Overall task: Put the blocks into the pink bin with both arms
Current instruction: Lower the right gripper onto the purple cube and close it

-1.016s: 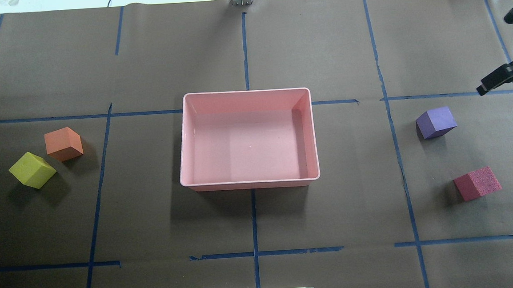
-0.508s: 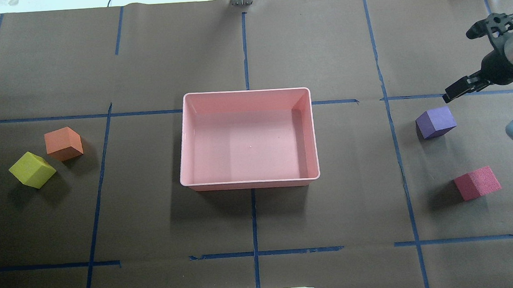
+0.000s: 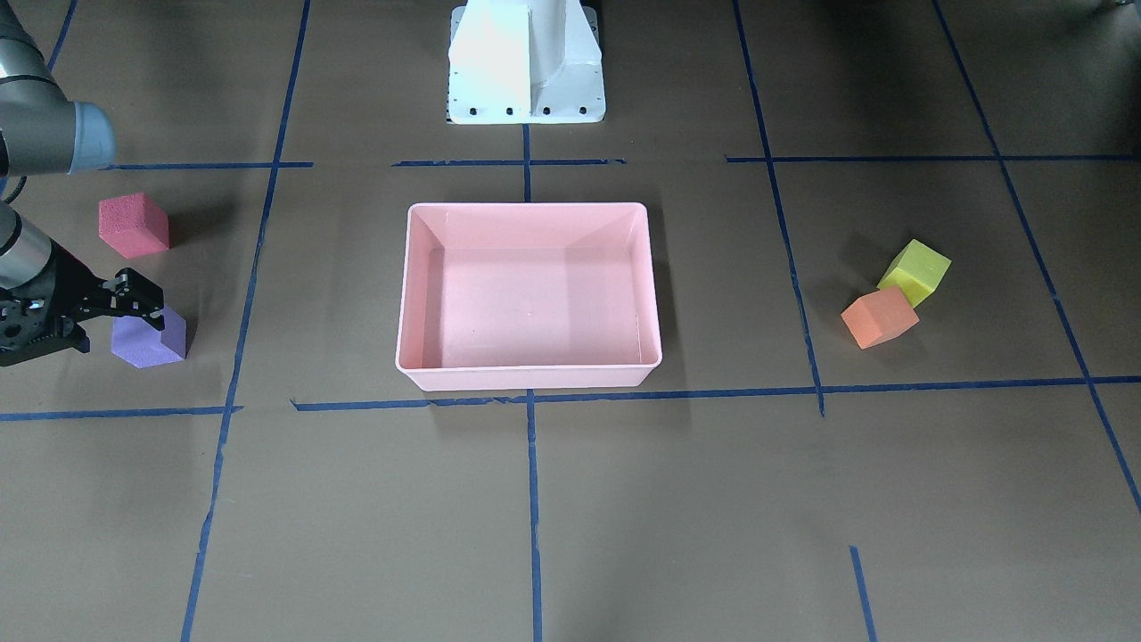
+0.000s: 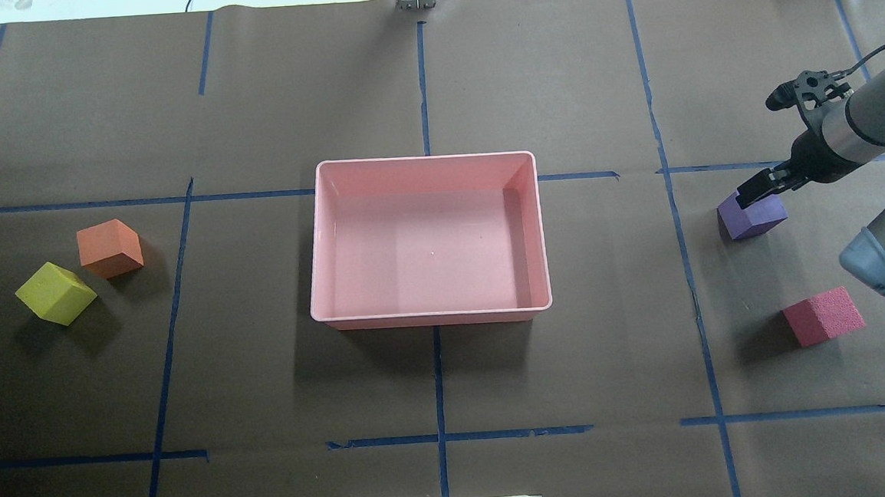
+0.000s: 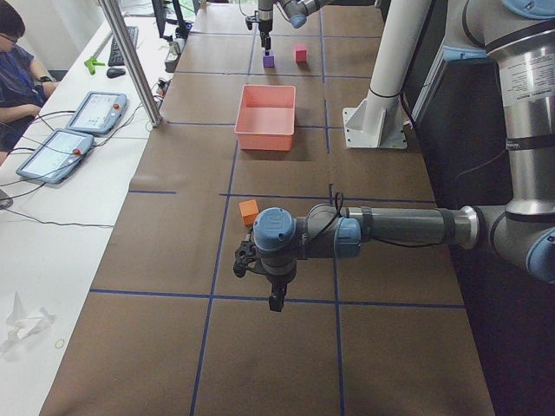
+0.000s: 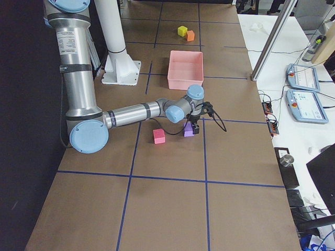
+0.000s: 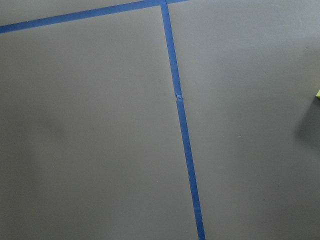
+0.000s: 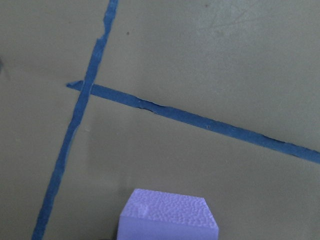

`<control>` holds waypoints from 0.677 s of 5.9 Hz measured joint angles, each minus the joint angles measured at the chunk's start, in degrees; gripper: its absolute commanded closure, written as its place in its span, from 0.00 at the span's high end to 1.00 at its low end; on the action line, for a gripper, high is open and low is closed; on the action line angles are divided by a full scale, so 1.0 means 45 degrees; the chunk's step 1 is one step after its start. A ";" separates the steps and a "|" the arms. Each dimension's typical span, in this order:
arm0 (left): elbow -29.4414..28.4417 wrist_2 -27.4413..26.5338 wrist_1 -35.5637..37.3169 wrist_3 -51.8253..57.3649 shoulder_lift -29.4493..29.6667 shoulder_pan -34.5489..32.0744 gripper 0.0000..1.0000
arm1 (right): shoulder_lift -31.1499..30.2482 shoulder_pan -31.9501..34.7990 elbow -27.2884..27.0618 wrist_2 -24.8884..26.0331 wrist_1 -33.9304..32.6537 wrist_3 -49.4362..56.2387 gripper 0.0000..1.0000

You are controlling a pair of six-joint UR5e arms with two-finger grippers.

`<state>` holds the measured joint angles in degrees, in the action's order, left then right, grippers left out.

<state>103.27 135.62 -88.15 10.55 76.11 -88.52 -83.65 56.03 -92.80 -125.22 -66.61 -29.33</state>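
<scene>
The pink bin (image 4: pixel 422 158) sits empty at the table's middle. The purple block (image 4: pixel 748 220) and the red block (image 4: pixel 823 316) lie to its right. The orange block (image 4: pixel 110 248) and the yellow-green block (image 4: pixel 55 294) lie to its left, touching. My right gripper (image 4: pixel 760 189) is open and hangs just over the purple block's far top edge; it also shows in the front-facing view (image 3: pixel 141 301). The right wrist view shows the purple block (image 8: pixel 167 215) close below. My left gripper (image 5: pixel 274 302) shows only in the exterior left view, pointing down past the orange block (image 5: pixel 249 211); I cannot tell its state.
The white pedestal base (image 3: pixel 526 62) stands on my side of the bin. Blue tape lines cross the brown table cover. A metal post (image 5: pixel 130 61) and tablets (image 5: pixel 95 111) stand at the operators' side, where a person sits.
My right arm has come in from the right edge, moving left and down until its gripper is over the purple block. The blocks and the bin have not moved.
</scene>
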 measured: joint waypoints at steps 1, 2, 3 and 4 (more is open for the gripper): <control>0.0000 0.0000 -0.0001 0.0000 0.0000 0.0002 1.00 | 0.0009 -0.0211 0.0201 0.0010 0.0005 0.0001 1.00; 0.0000 0.0000 0.0004 0.0000 0.0000 0.0002 1.00 | 0.0012 -0.0418 0.0346 0.0026 0.0001 0.0009 0.75; 0.0000 0.0000 0.0013 0.0000 0.0000 0.0002 1.00 | 0.0022 -0.0611 0.0461 0.0123 -0.0002 0.0007 0.26; 0.0000 0.0000 0.0016 0.0000 0.0000 0.0002 1.00 | 0.0116 -0.0717 0.0493 0.0240 -0.0014 0.0004 0.19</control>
<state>103.27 135.62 -88.07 10.55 76.11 -88.51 -83.13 52.81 -90.58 -124.14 -66.67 -29.31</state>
